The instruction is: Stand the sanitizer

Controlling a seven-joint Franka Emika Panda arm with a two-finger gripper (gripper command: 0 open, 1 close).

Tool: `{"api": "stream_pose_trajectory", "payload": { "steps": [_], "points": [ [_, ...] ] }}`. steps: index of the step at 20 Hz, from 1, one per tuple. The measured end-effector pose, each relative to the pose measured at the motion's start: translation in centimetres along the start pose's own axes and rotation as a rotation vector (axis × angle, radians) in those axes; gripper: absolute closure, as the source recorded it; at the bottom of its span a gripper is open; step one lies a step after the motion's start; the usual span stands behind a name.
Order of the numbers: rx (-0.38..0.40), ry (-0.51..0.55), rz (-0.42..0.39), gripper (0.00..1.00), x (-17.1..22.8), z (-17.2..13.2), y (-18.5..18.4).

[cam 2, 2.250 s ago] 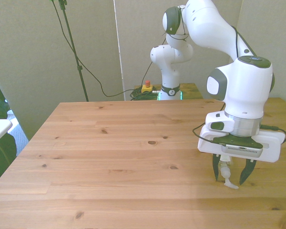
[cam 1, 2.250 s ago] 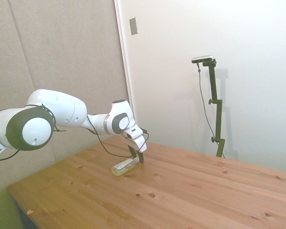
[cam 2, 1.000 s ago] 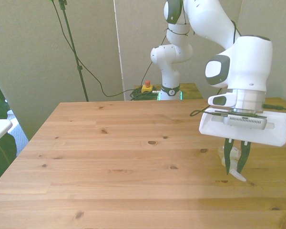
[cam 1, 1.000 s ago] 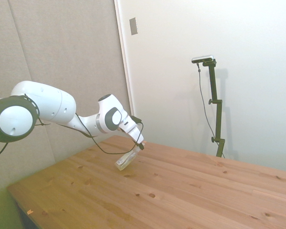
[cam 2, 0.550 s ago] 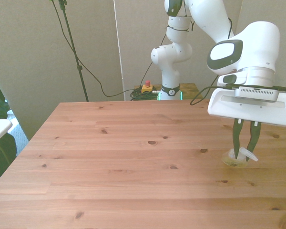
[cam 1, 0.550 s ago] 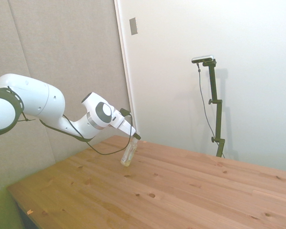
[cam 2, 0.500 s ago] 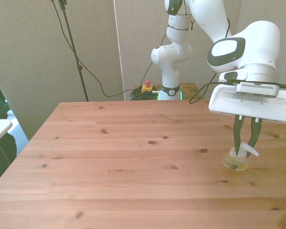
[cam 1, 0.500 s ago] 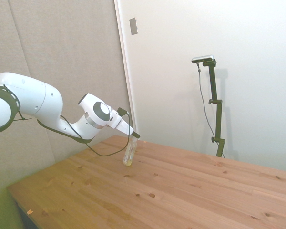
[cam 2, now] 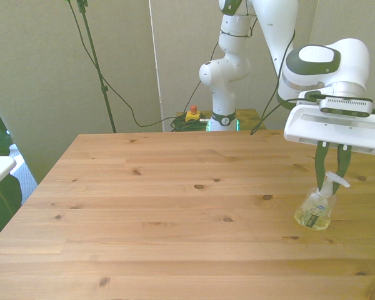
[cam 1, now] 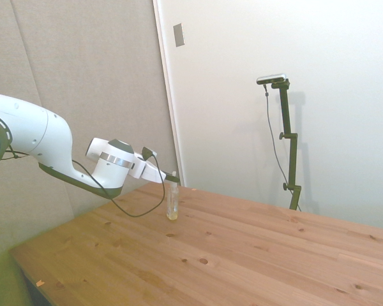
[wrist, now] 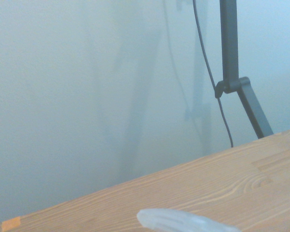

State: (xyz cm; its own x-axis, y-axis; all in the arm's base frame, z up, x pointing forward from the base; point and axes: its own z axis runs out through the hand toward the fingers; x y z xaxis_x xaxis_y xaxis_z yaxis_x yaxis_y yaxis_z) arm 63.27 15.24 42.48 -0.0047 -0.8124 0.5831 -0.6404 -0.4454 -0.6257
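- Tipping the sanitizer (cam 1: 172, 203) from flat on the table (cam 1: 255, 255) up to vertical, we have swung the wrist over in about two seconds, so the gripper (cam 2: 332, 177) now reaches in nearly level in the side view.
- We have the two dark fingers (cam 2: 319, 167) clamped on the bottle's neck, just under the white nozzle cap (cam 2: 336, 181).
- The bottle stands near the front view's right edge, and its base looks to be resting on the wood.
- In the wrist view we see only a blurred clear sliver of the bottle (wrist: 181, 221).
- We judge the standing essentially done; what remains is letting go without knocking it over.
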Motion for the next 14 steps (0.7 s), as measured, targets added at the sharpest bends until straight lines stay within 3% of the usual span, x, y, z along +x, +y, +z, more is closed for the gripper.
{"api": "stream_pose_trajectory", "payload": {
  "steps": [12,13,14],
  "points": [
    [0.04,0.086,-0.023,1.0,-3.0,-2.1,1.0],
    [0.038,0.085,-0.02,0.0,-3.0,-2.1,1.0],
    [0.036,0.083,-0.018,0.0,-3.0,-2.1,1.0]
  ]
}}
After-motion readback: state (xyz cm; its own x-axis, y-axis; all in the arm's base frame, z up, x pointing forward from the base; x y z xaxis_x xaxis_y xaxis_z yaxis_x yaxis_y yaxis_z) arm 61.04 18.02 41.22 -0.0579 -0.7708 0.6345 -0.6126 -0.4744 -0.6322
